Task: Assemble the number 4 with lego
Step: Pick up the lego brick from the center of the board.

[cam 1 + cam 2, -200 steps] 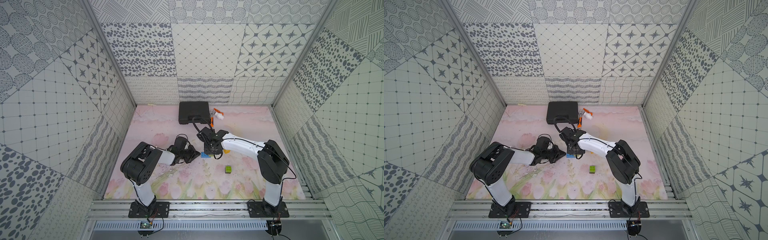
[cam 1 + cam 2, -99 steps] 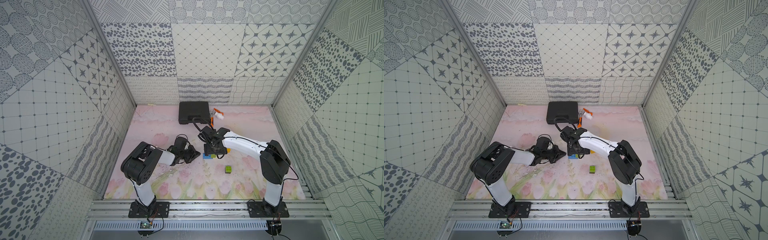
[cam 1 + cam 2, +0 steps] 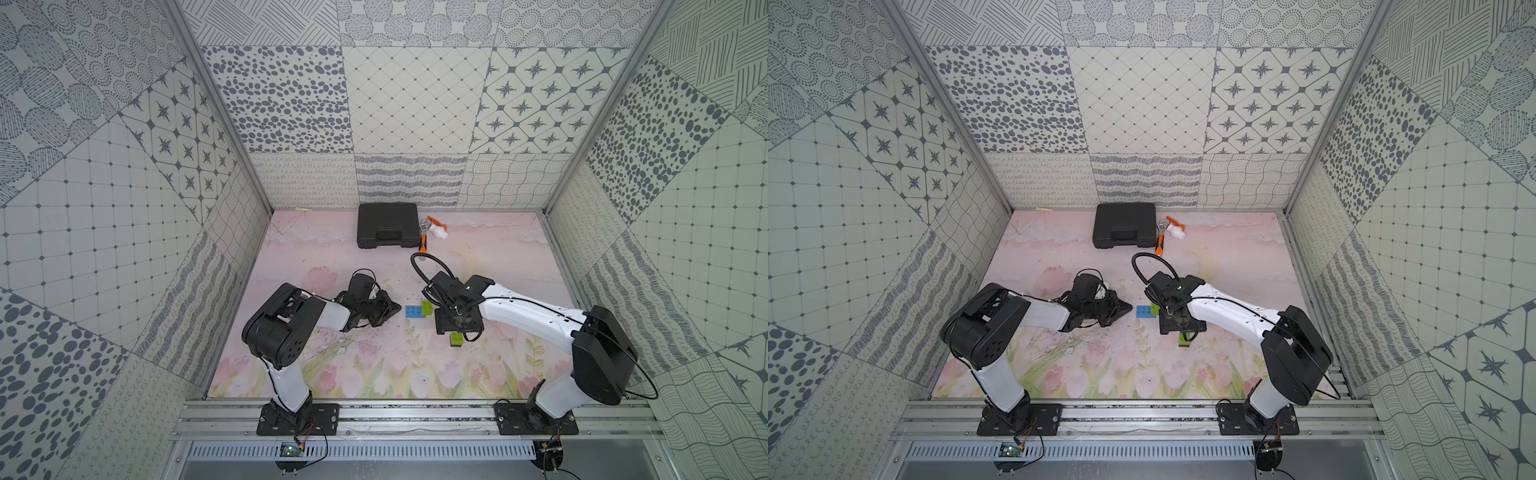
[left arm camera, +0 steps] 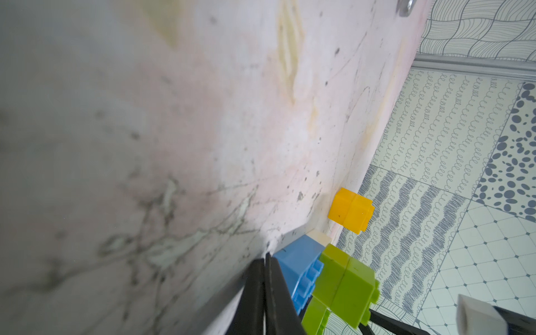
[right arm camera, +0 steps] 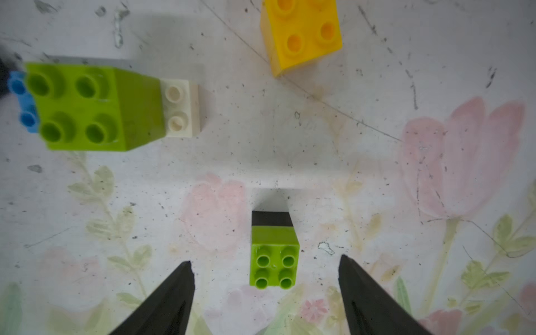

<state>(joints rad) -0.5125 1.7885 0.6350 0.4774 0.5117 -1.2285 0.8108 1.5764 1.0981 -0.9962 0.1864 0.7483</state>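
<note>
R fingers (image 5: 362, 293) straddle green brick (image 5: 274, 258)

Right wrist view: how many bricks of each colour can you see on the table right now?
Green bricks: 2
Yellow brick: 1
Blue brick: 1
White brick: 1
Black brick: 1
Total: 6

Lime green brick (image 5: 78, 108) sits over a blue brick (image 5: 21, 101) and a white brick (image 5: 181, 108). A yellow brick (image 5: 301, 32) and a green-on-black stack (image 5: 274, 261) lie on the pale pink floral mat (image 5: 435, 159). The case (image 3: 387, 225) is black, and the walls (image 3: 415, 83) carry grey patterns.
</note>
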